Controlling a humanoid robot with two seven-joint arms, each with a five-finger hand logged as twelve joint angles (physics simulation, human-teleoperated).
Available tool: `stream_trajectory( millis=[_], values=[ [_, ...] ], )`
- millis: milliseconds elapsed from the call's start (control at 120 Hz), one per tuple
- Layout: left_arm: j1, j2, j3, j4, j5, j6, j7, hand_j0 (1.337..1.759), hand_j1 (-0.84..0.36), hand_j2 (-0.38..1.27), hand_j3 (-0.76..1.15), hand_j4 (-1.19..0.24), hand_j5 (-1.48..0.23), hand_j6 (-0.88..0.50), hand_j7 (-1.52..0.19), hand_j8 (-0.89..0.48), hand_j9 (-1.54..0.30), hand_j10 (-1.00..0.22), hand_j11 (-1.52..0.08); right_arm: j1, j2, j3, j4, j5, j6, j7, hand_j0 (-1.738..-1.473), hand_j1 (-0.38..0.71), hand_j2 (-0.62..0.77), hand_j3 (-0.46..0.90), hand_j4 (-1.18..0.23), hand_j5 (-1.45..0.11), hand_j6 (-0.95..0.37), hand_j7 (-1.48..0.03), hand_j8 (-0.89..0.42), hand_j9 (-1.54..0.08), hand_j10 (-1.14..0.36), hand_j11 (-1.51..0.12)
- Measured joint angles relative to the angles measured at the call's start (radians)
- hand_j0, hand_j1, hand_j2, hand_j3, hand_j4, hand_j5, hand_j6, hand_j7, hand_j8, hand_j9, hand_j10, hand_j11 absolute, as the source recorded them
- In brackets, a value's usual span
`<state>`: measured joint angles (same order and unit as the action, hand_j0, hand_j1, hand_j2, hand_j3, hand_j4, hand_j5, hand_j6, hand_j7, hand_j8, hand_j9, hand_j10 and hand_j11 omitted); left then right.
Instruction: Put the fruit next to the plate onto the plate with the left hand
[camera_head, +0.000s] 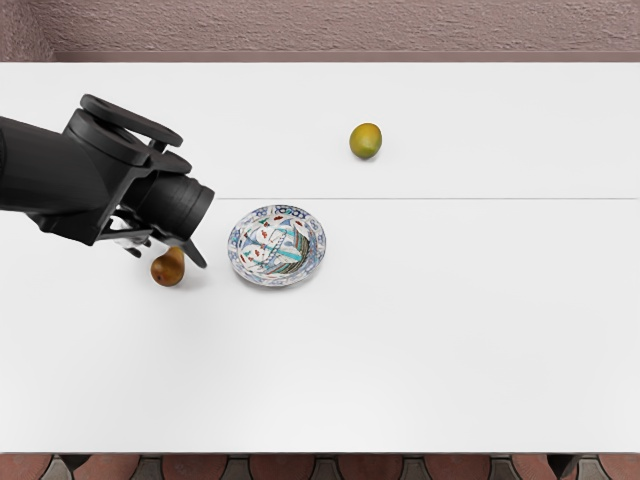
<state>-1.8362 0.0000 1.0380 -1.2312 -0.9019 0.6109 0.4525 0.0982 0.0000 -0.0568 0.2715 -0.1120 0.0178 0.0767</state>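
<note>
Lying just left of patterned plate, brown fruit, left robot hand over it, grip unclear

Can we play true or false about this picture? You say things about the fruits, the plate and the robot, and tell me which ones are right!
1. The brown fruit lies on the table left of the plate. True.
2. There is a fruit on the plate. False: the plate has nothing on it.
3. The yellow-green fruit touches the plate. False: it sits apart, farther back on the table.
4. The left hand is right by the brown fruit. True.
5. Both robot arms are in the picture. False: only the left arm shows, coming in from the left edge.
</note>
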Motion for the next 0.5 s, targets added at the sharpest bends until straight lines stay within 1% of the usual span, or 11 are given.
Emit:
stream_trajectory(
  millis=[142, 333, 500],
  values=[
    [0.019, 0.0, 0.0, 0.008, 0.001, 0.0, 0.0, 1.658, 0.0, 0.06, 0.0, -0.29, -0.38, -0.29, -0.38, -0.29, -0.38, -0.29, -0.38, 0.0, 0.0, 0.0, 0.0, 0.0, 0.0, 0.0, -1.658, -0.33, 0.0, 0.0, -0.01, -0.02, -0.01, -0.02, -0.01, -0.02, -0.01, -0.02],
    [0.02, 0.0, -0.001, 0.019, 0.002, 0.0, 0.0, 1.658, -0.04, 0.07, 0.0, -0.33, -0.43, -0.33, -0.43, -0.33, -0.43, -0.33, -0.43, 0.0, 0.0, 0.0, 0.0, 0.0, 0.0, 0.0, -1.658, -0.33, 0.0, 0.0, -0.01, -0.02, -0.01, -0.02, -0.01, -0.02, -0.01, -0.02],
    [0.02, 0.0, -0.001, 0.021, 0.003, 0.0, 0.016, 1.658, -0.12, 0.08, 0.0, -0.39, -0.51, -0.39, -0.51, -0.39, -0.51, -0.39, -0.51, 0.0, 0.0, 0.0, 0.0, 0.0, 0.0, 0.0, -1.658, -0.33, 0.0, 0.0, -0.01, -0.02, -0.01, -0.02, -0.01, -0.02, -0.01, -0.02]
  ],
)
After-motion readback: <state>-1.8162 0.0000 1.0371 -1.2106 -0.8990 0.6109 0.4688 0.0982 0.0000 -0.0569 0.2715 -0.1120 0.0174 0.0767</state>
